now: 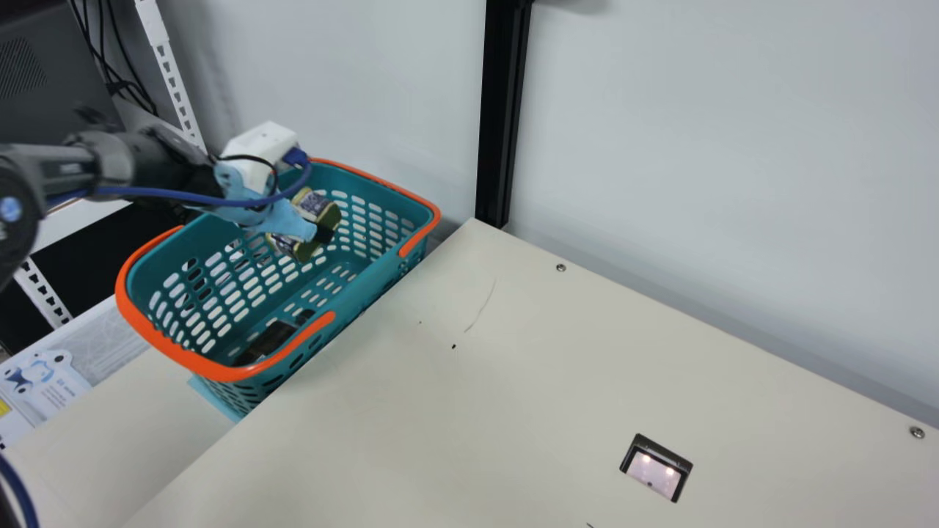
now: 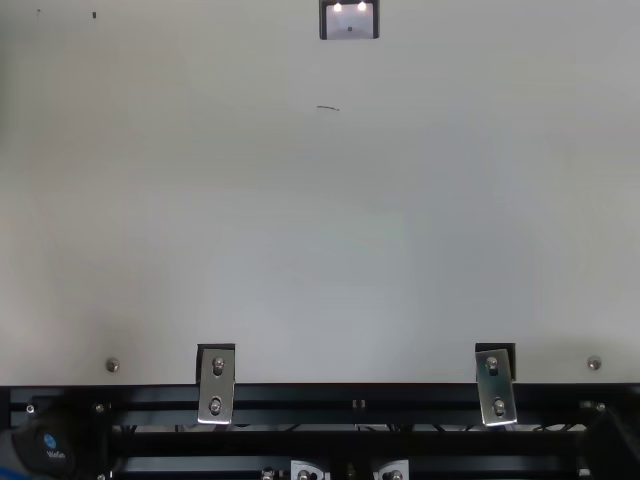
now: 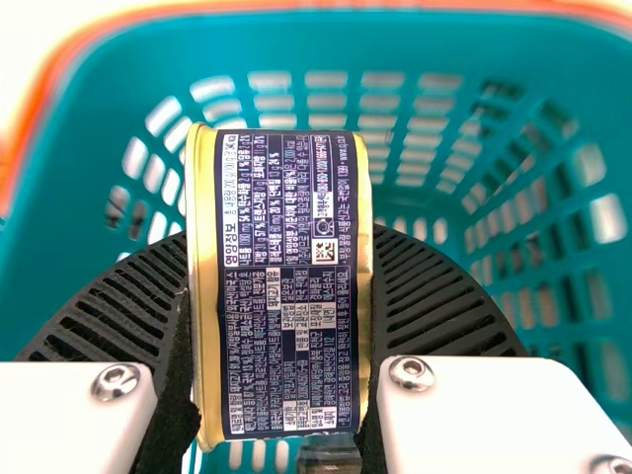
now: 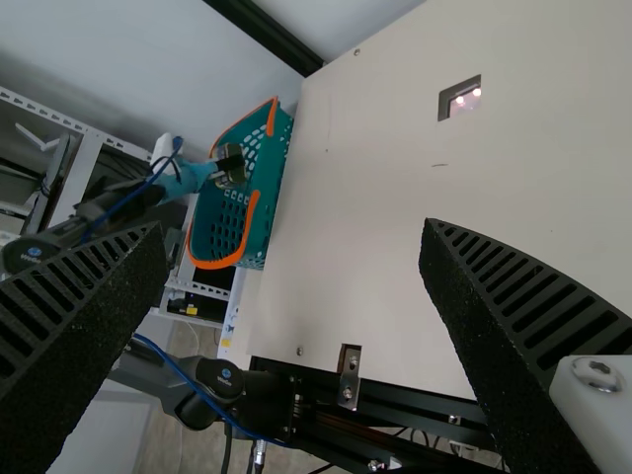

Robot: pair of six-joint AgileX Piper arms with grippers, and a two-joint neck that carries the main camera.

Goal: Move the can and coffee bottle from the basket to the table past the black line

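Desk [image 1: 513, 411], cream, one: nearest our neck camera, running from six o'clock round to three in the main view, with a framed rectangular cut-out [image 1: 655, 469] between four and five o'clock. Basket [image 1: 370, 284], teal, pierced sides, orange rim and handles: at nine o'clock, just beside the desk's edge. Left end effector [image 1: 320, 233], one: reached from nine o'clock over the basket, closed on the can [image 3: 291, 296]. Can: gold-edged, dark blue label with pale print, gripped between both ribbed fingers [image 3: 123, 296]; in the main view it leans within the outline of the basket's rim, toward one o'clock from the basket's middle. Dark item [image 1: 268, 341], one: low in the basket, toward its six o'clock; we cannot tell whether it is the coffee bottle. Right end effector [image 4: 294, 227], one: its fingers parted wide. Black upright post [image 1: 502, 117], one: at twelve o'clock, before a pale wall [image 1: 719, 147]. Metal brackets [image 2: 217, 385], two: in our top view, at seven o'clock and between four and five, on a black rail [image 2: 355, 405].
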